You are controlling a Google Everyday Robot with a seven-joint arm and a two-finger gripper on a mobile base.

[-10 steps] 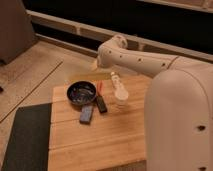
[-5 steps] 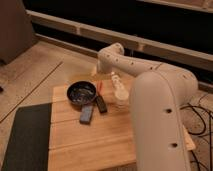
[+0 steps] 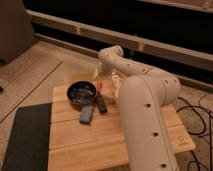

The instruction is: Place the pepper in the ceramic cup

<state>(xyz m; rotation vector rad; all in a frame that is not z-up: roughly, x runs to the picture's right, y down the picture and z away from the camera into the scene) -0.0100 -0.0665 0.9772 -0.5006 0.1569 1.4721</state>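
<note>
The pepper (image 3: pixel 100 86) is a small red-orange chili on the wooden table (image 3: pixel 75 145), just right of the wide dark bowl (image 3: pixel 81 92). My gripper (image 3: pixel 97 75) is at the end of the white arm, just above and behind the pepper, near the bowl's far right rim. I cannot tell whether it touches the pepper. The ceramic cup is hidden behind my arm (image 3: pixel 142 100), which crosses the right side of the table.
A black bar (image 3: pixel 101 104) lies right of the bowl, in front of the pepper. A blue-grey block (image 3: pixel 86 114) lies in front of the bowl. A dark mat (image 3: pixel 27 135) is on the floor at the left. Cables (image 3: pixel 196 115) lie at the right.
My arm has swung left and down and now covers the white cup. The gripper moved down toward the pepper. The pepper, bowl and bar have not moved.
</note>
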